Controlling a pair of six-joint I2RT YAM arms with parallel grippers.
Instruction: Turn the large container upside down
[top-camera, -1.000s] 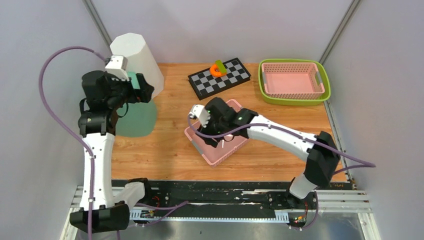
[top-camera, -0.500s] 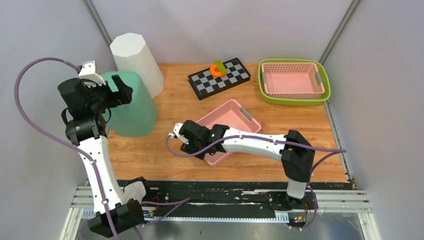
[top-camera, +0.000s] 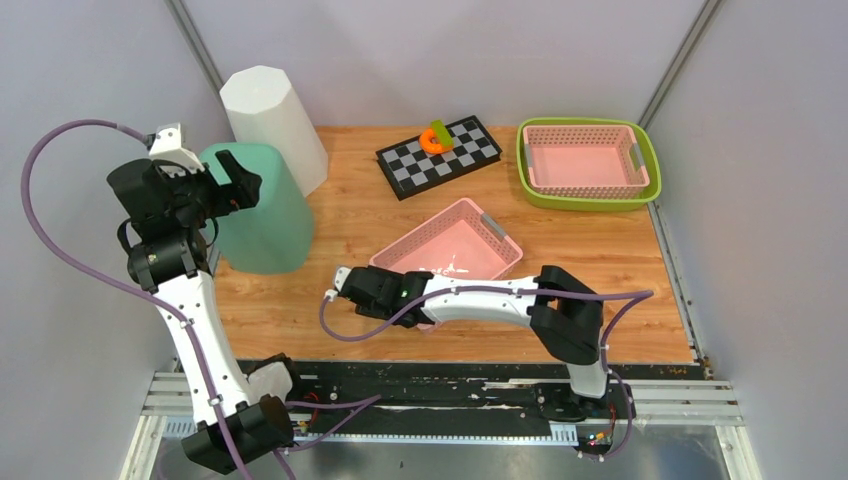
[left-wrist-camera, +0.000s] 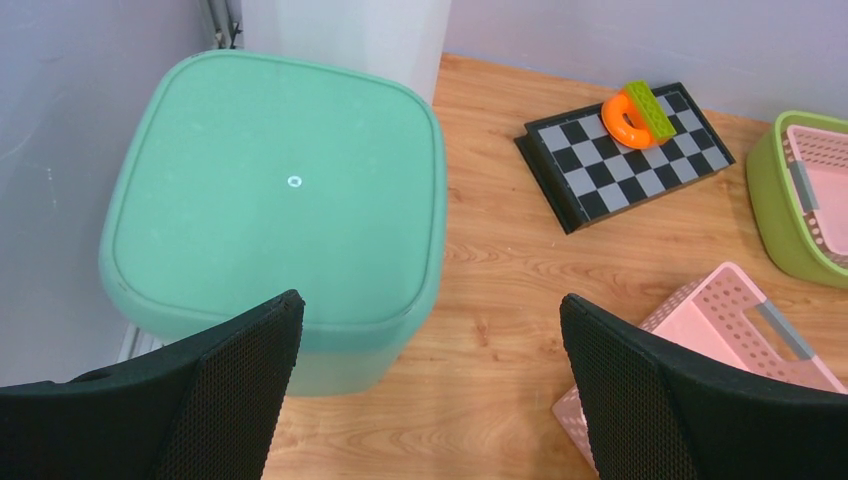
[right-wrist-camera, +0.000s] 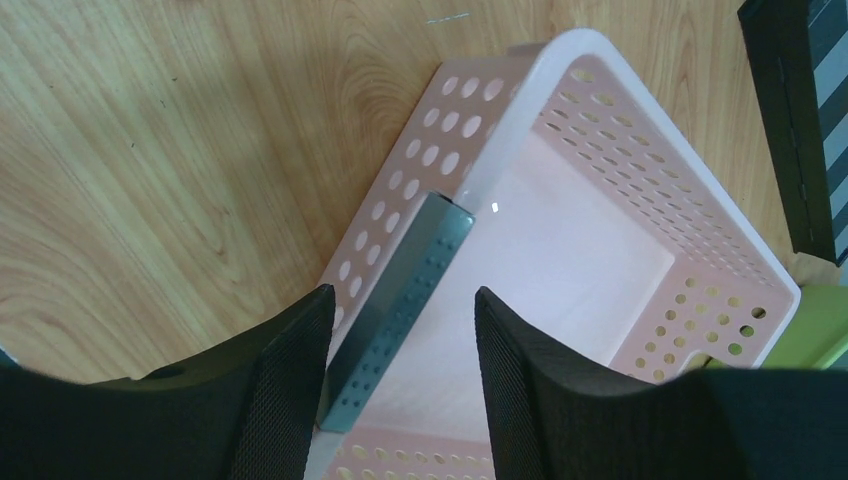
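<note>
**Large green container bottom-up at left; both pairs of fingers apart**

Nearest, lower centre of the top view: right gripper at the near end of the pink perforated basket. Fingers apart in the right wrist view, one either side of the basket's grey handle, with clear space on the right-hand side (contact on the other side too close to call). Basket open side up, set askew on the wooden table.

Further back, left of the frame: large green container upside down on the table, flat base uppermost with a small round mark at its middle. Left gripper raised over its near-left edge, not touching. Fingers spread wide in the left wrist view, nothing between them.

Just behind, upper left: tall white container, closed end up, close against the green one; touching or not, cannot tell.

Far centre: black-and-grey checkerboard lying flat, with an orange ring on its far edge and a green toothed brick across the ring.

Upper right corner of the table: green basket with a second pink basket nested inside it, well apart from both arms.
</note>
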